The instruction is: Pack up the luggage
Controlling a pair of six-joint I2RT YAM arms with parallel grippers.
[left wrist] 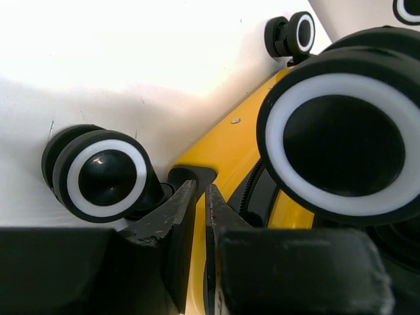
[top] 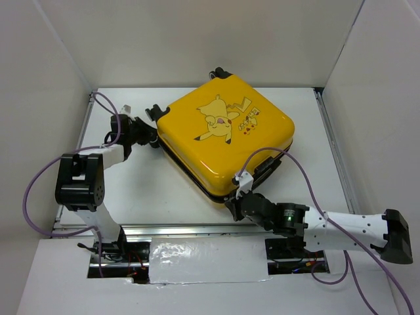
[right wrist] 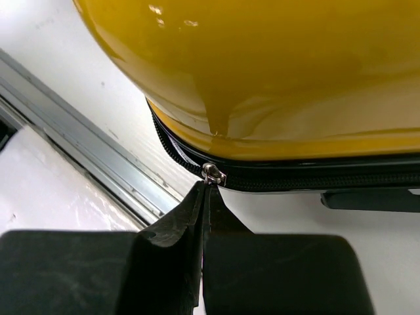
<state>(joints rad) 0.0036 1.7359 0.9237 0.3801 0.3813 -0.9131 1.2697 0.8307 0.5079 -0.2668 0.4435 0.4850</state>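
Nearest the arm bases, the right gripper [right wrist: 206,190] is reaching in to the near corner of the luggage [top: 226,141], and its jaws are pressing fully together with no gap showing between them. Their tips are meeting on the small silver zipper pull [right wrist: 213,174], which is sitting on the black zipper track [right wrist: 315,178] just under the glossy yellow shell, so the jaws appear to be pinching that pull. Beside this corner a grey metal rail [right wrist: 79,157] is running along the near edge of the white tabletop [top: 308,118]. The luggage is lying flat near the middle of the tabletop with its lid down, turned so that one corner is pointing toward the arms, and the Pikachu cartoon [top: 216,121] is facing up. A black side handle [top: 268,168] is showing on its right near edge. Farther back, at the left corner of the luggage, the left gripper [left wrist: 201,193] is hovering low among the black wheels. Its jaws are standing almost together, leaving only a thin slit through which yellow shell is showing. Nothing is visibly sitting between them, and I cannot tell whether their tips are touching the dark recess just ahead. A small wheel [left wrist: 105,177] is sitting just to their left, a large wheel [left wrist: 341,141] is looming close on the right, and a third wheel [left wrist: 298,33] is resting at the far corner.
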